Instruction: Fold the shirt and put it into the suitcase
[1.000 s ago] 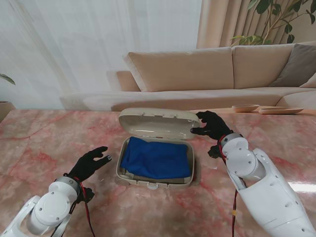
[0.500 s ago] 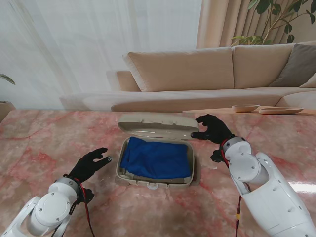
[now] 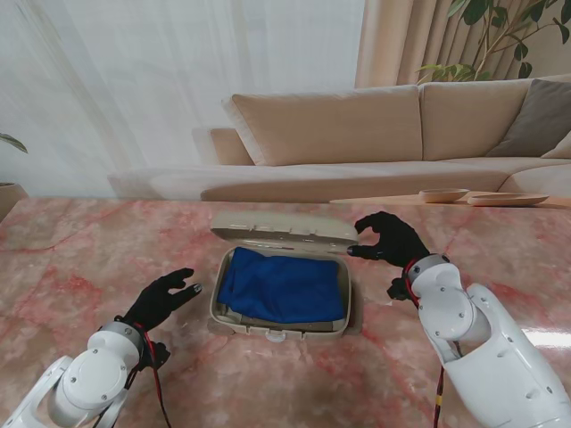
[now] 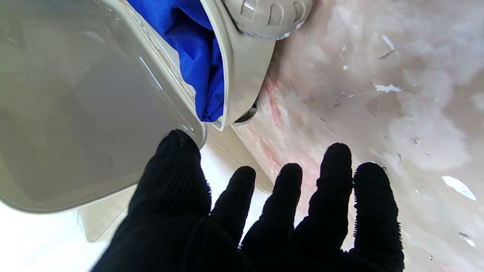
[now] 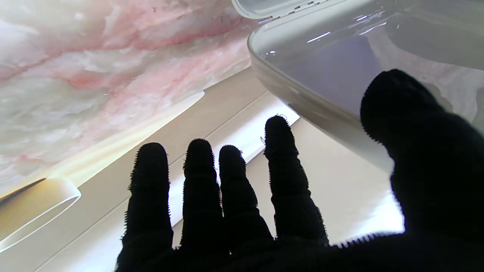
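Right hand [image 3: 390, 239] spread, thumb against suitcase lid [image 3: 281, 229]; left hand [image 3: 162, 297] spread, empty; blue shirt [image 3: 284, 285] inside suitcase [image 3: 351, 303].

Suitcase [image 3: 284, 308]: small, beige, hard-shelled, lying flat at the centre of the table. Its lid [image 3: 284, 234] is hinged along the 12 o'clock edge and stands partly lowered, tilted forward over the tray, not closed. A latch tab sits on the rim at 6 o'clock.

Shirt [image 3: 284, 285]: blue, folded into a rough rectangle, lying inside the tray and filling most of it. One fold bulges at the tray's rim.
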Motion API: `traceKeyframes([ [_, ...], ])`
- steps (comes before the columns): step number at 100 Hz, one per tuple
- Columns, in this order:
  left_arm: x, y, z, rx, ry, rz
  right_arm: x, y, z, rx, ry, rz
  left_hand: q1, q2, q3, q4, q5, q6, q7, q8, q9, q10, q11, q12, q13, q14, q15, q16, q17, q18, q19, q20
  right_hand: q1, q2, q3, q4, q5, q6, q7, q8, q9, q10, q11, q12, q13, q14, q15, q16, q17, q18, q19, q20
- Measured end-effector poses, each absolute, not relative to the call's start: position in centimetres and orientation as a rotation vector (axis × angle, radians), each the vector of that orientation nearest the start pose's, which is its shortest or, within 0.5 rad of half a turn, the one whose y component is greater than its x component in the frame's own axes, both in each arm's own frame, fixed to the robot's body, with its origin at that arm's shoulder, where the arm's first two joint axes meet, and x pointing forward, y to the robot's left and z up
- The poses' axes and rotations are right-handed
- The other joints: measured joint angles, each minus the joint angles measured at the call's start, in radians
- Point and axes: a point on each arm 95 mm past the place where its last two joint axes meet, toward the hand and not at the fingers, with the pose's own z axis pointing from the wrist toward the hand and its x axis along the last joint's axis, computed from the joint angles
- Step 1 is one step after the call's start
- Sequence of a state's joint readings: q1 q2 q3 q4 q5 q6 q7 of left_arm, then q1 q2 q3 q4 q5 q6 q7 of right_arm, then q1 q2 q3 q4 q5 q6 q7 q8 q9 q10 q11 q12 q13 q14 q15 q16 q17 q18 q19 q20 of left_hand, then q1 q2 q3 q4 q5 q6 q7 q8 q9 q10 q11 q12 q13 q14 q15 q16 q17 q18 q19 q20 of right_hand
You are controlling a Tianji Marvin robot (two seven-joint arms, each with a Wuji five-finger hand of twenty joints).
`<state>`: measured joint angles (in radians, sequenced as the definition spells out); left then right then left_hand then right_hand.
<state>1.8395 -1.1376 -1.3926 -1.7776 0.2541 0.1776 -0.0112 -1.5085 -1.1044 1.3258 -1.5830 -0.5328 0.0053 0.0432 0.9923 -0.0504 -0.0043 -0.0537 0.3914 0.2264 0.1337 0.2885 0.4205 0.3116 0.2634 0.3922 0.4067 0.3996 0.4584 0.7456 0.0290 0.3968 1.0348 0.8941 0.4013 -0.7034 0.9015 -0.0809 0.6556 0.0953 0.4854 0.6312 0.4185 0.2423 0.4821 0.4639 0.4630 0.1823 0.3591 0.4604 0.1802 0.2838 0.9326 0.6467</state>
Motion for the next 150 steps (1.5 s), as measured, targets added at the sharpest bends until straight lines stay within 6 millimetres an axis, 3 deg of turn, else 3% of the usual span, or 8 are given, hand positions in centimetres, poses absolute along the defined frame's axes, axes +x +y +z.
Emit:
traceKeyframes([
  [78, 33.3, 3.9, -35.1, -2.154, 0.890, -1.643, 40.3, -4.5, -30.1, 1.632, 1.261, 1.658, 0.000, 0.000, 0.000, 0.000, 0.000, 0.000, 0.000, 0.000, 0.000, 0.000, 0.000, 0.000, 0.000, 0.000, 0.000, 0.000, 0.000, 0.000, -0.002, 0.000, -0.013, 0.026, -0.108, 0.000, 0.024, 0.022, -0.040, 0.011, 0.058, 0.000, -0.025, 0.000, 0.022, 0.010, -0.013, 0.000, 0.013, 0.012, 0.002, 0.000],
  [150, 32.6, 4.6, -34.9, -2.137, 0.891, -1.621, 38.7, -5.3, -32.1, 1.707, 1.309, 1.606, 0.000, 0.000, 0.000, 0.000, 0.000, 0.000, -0.010, 0.000, 0.000, 0.000, -0.001, 0.000, 0.000, 0.000, 0.000, 0.000, 0.000, 0.000, -0.021, 0.000, -0.012, 0.037, -0.113, 0.000, 0.026, 0.022, -0.051, 0.012, 0.069, 0.000, -0.052, 0.000, 0.043, 0.020, -0.026, 0.000, 0.014, 0.013, 0.002, 0.000],
])
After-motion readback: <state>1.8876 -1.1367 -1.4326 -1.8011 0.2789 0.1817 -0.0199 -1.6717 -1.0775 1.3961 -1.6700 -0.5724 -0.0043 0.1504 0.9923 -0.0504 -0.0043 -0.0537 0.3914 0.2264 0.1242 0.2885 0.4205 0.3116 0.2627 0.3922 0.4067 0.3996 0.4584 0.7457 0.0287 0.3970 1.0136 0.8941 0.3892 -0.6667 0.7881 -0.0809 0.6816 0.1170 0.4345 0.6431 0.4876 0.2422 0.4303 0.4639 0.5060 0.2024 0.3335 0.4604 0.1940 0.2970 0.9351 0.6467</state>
